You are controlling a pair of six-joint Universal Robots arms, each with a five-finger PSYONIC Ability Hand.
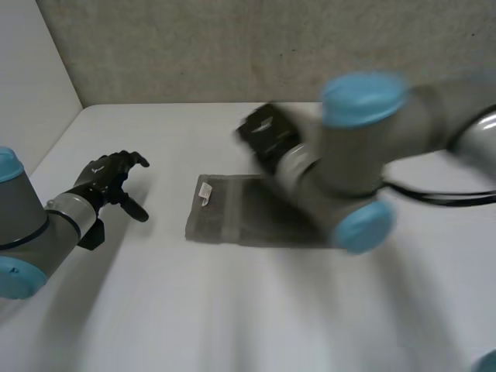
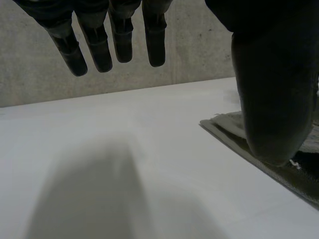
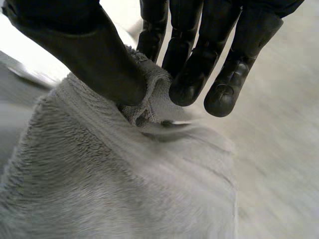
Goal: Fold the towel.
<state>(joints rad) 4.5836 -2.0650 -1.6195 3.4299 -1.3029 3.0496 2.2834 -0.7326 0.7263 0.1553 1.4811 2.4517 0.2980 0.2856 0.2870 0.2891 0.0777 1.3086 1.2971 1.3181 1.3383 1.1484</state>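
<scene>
A grey fluffy towel (image 1: 225, 213) lies partly lifted in the middle of the white table, a small white tag (image 1: 205, 191) near its far left corner. My right hand (image 1: 267, 136) is over the towel's far edge. In the right wrist view its thumb (image 3: 84, 45) and fingers (image 3: 187, 74) pinch a raised fold of the towel (image 3: 124, 189). My left hand (image 1: 108, 180) hovers left of the towel and clear of it. Its fingers (image 2: 114, 40) are straight and hold nothing, and the towel's edge (image 2: 227, 125) lies beyond its thumb.
The right arm (image 1: 364, 155) reaches across the towel's right half and covers it. A grey wall (image 1: 232, 46) runs along the table's far edge (image 1: 170, 105). Bare white tabletop (image 1: 194, 310) lies in front of the towel.
</scene>
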